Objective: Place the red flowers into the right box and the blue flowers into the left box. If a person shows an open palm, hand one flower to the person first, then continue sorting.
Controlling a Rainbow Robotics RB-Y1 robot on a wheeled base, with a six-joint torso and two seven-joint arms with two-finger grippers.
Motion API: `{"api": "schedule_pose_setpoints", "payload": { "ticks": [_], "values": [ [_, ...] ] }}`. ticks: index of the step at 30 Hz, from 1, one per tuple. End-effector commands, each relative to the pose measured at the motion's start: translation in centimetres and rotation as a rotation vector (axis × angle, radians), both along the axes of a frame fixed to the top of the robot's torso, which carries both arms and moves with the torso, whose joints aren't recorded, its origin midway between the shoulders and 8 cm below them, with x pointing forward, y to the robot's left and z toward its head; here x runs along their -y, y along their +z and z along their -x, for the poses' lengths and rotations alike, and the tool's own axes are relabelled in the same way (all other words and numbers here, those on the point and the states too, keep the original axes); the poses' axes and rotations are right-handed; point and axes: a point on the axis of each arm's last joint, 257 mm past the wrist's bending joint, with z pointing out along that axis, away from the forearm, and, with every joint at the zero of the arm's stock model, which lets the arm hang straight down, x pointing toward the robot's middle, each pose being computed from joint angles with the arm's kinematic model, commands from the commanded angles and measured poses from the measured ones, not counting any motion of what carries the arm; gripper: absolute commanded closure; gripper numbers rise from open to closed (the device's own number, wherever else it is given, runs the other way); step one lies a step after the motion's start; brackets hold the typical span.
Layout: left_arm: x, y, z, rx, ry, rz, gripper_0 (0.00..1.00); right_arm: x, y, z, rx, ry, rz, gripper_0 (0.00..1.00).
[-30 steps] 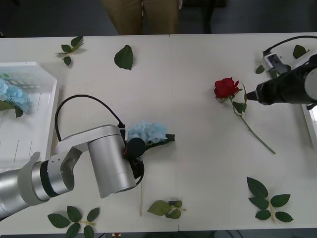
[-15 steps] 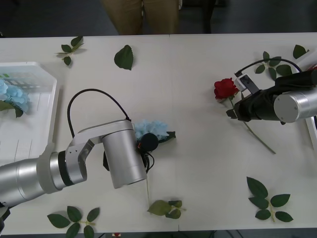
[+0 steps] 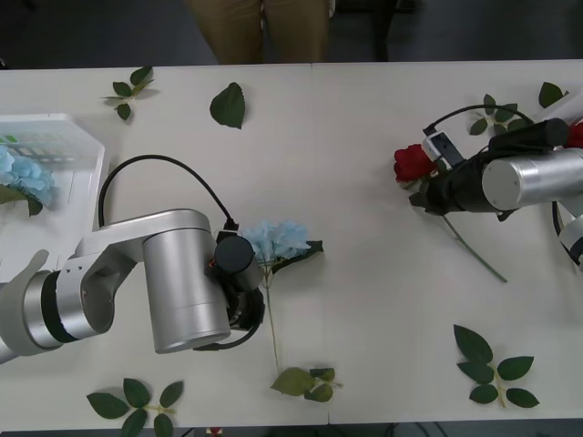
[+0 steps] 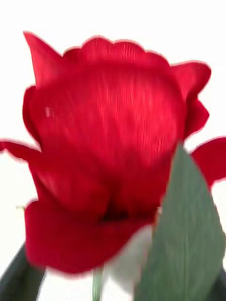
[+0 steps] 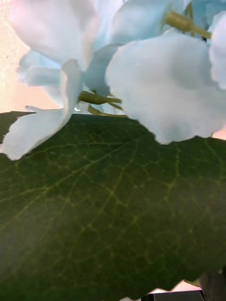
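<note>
**Both arms on flowers: grab stems, not blooms**

Left box (image 3: 55,127) sits well out past the left gripper (image 3: 244,296), 1 blue cluster already lying in it. Left gripper is low over the table, right at the stem of the blue flower (image 3: 276,240); the bloom lies just beyond the wrist, with its dark leaf (image 5: 108,207) pressed close to the wrist camera. Its fingers are apart, not closed on the stem.

Right gripper (image 3: 426,193) is right behind the red flower (image 3: 414,162), bloom just ahead of it, stem trailing back under and past the arm. Finger state: well open; can't tell whether they're closing.

Handling, my read: both are light fabric on thin wire-like stems. Petals and leaves are soft and will crush or slip, so pinch the stem just below the head. Long stems will likely swing, so move gently.

No open palm from the person (image 3: 260,27) at the far edge.
</note>
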Motion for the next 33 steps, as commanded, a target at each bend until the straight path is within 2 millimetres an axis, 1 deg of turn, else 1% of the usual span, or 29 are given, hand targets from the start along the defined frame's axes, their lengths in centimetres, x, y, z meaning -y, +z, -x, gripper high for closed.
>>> {"api": "schedule_pose_setpoints", "payload": {
  "ticks": [1, 2, 3, 4, 9, 13, 16, 18, 20, 21, 25, 26, 28, 30, 31, 32, 33],
  "values": [
    [2.5, 2.4, -1.7, 0.058, -0.030, 0.032, 0.00, -2.5, 2.5, -1.9, 0.049, 0.017, -0.023, 0.79],
    [3.0, 2.2, -1.9, 0.062, -0.024, 0.035, 0.00, -2.4, 2.5, -2.0, 0.049, 0.016, -0.023, 0.97],
    [3.4, 2.1, -2.1, 0.066, -0.020, 0.037, 0.00, -2.4, 2.5, -2.0, 0.050, 0.015, -0.024, 1.00],
    [4.0, 1.8, -2.4, 0.071, -0.012, 0.041, 0.00, -2.4, 2.5, -2.0, 0.050, 0.012, -0.027, 1.00],
    [5.8, 1.1, -3.4, 0.083, 0.002, 0.066, 0.00, -2.3, 2.5, -1.9, 0.048, 0.010, -0.028, 1.00],
    [6.9, 0.3, -3.8, 0.097, -0.010, 0.075, 0.00, -2.3, 2.5, -2.0, 0.048, 0.004, -0.034, 1.00],
    [7.3, -0.5, -4.0, 0.118, -0.026, 0.061, 0.00, -1.5, 3.2, -2.3, 0.056, -0.015, -0.050, 1.00],
    [7.6, -1.0, -4.0, 0.131, -0.032, 0.056, 0.00, -0.6, 4.1, -2.3, 0.044, -0.041, -0.086, 1.00],
    [7.6, -1.2, -4.1, 0.136, -0.034, 0.052, 0.00, 0.8, 5.9, -2.3, 0.031, -0.068, -0.129, 1.00],
    [7.6, -1.2, -4.0, 0.137, -0.035, 0.053, 0.00, 1.3, 6.4, -2.1, 0.024, -0.075, -0.141, 1.00],
    [7.3, -1.7, -3.8, 0.147, -0.049, 0.032, 0.00, 5.2, 12.0, -1.2, -0.014, -0.116, -0.231, 1.00],
    [7.3, -1.8, -3.9, 0.155, -0.053, 0.026, 0.00, 5.8, 12.6, -1.0, -0.022, -0.121, -0.233, 1.00],
    [7.0, -2.0, -4.1, 0.192, -0.075, -0.004, 0.00, 8.1, 15.4, -0.4, -0.034, -0.140, -0.233, 1.00],
    [6.7, -2.3, -4.1, 0.197, -0.074, -0.016, 0.00, 10.4, 17.6, 0.0, -0.031, -0.165, -0.217, 1.00],
    [6.6, -2.4, -4.1, 0.197, -0.076, -0.019, 0.15, 12.1, 18.9, 0.2, -0.022, -0.182, -0.193, 1.00],
    [6.6, -2.4, -4.1, 0.195, -0.073, -0.019, 0.50, 13.5, 20.0, 0.3, -0.009, -0.199, -0.174, 1.00],
    [6.5, -2.5, -3.9, 0.188, -0.071, -0.018, 0.89, 15.4, 21.2, 0.5, 0.010, -0.225, -0.144, 1.00]
  ]
}}
